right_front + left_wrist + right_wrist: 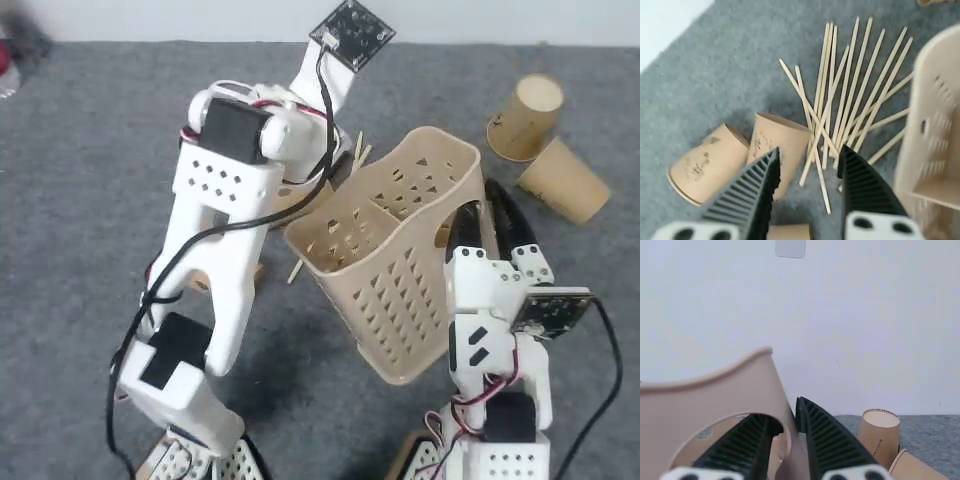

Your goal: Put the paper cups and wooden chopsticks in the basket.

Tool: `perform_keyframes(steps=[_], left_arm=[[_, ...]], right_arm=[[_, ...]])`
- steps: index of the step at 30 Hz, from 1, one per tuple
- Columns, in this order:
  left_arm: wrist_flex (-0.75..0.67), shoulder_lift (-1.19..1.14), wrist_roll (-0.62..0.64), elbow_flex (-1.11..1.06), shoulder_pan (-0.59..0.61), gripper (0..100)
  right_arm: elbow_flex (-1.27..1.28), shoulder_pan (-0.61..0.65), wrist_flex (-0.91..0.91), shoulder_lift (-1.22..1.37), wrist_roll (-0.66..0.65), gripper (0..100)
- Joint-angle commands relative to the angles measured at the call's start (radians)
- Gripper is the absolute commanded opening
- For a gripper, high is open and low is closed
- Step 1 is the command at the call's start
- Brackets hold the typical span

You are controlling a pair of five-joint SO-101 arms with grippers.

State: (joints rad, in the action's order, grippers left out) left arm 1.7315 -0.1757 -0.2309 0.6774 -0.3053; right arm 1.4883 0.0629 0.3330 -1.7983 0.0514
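The wooden chopsticks (840,100) are fanned out in a loose heap on the grey table (80,200), just left of the basket (400,270), and by my reading none of them has gone in yet. Tucked against the heap's near end lie two paper cups (777,147) on their sides, touching each other, the right one with sticks crossing its rim. Away at the far right, well apart from that pile, sits a lone cup (525,115) with a second cup (565,180) just beside it. Now the action: the left gripper (810,150) hangs directly over the sticks' near ends, jaws half open with nothing between them. Across the way the right gripper (787,412) has its jaws clamped on the basket's right wall, one jaw inside, one outside, and the basket sits tilted with its mouth leaning toward the far left (a handy angle for loading, I'd say). So the step in hand looks like handling the basket, to set it down upright. The next move takes the left gripper right, to the basket. Then the jaws should close on it and help set it down upright. Thin sticks lying flat could easily slip or scatter.
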Motion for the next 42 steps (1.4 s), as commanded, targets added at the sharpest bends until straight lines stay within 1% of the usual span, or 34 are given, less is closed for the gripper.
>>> perform_keyframes(steps=[1, 3, 5, 8, 11, 13, 16, 19, 28, 40, 42], left_arm=[[0.026, 0.044, -0.011, 0.136, -0.014, 19], [0.026, 0.083, -0.011, 0.185, -0.012, 19], [0.026, 0.126, -0.009, 0.183, -0.012, 19], [0.028, 0.175, -0.009, 0.067, -0.029, 19], [0.025, 0.207, -0.009, -0.096, -0.087, 19], [0.023, 0.221, -0.008, -0.137, -0.126, 19], [0.023, 0.226, 0.028, -0.137, -0.16, 19], [0.023, 0.219, 0.031, -0.147, -0.178, 19], [0.021, 0.121, 0.032, -0.199, -0.164, 19], [0.021, 0.104, 0.032, -0.205, -0.167, 19], [0.021, 0.104, 0.032, -0.205, -0.173, 14]], right_arm=[[0.031, -0.012, -0.099, -0.016, 0.012, 0.7], [0.055, -0.013, -0.127, -0.016, 0.011, 0.7], [0.058, -0.013, -0.131, -0.016, -0.002, 0.7], [0.057, -0.005, -0.131, -0.016, -0.028, 0.7], [0.057, -0.005, -0.134, -0.016, -0.029, 0.7], [0.057, -0.008, -0.134, -0.016, -0.029, 0.7], [0.057, -0.008, -0.134, -0.016, -0.029, 0.7], [0.057, -0.012, -0.136, -0.016, -0.029, 0.7], [0.055, -0.013, -0.139, -0.016, -0.029, 0.7], [0.037, -0.03, -0.133, -0.016, -0.026, 0.7], [0.035, -0.033, -0.134, -0.016, -0.025, 0.7]])
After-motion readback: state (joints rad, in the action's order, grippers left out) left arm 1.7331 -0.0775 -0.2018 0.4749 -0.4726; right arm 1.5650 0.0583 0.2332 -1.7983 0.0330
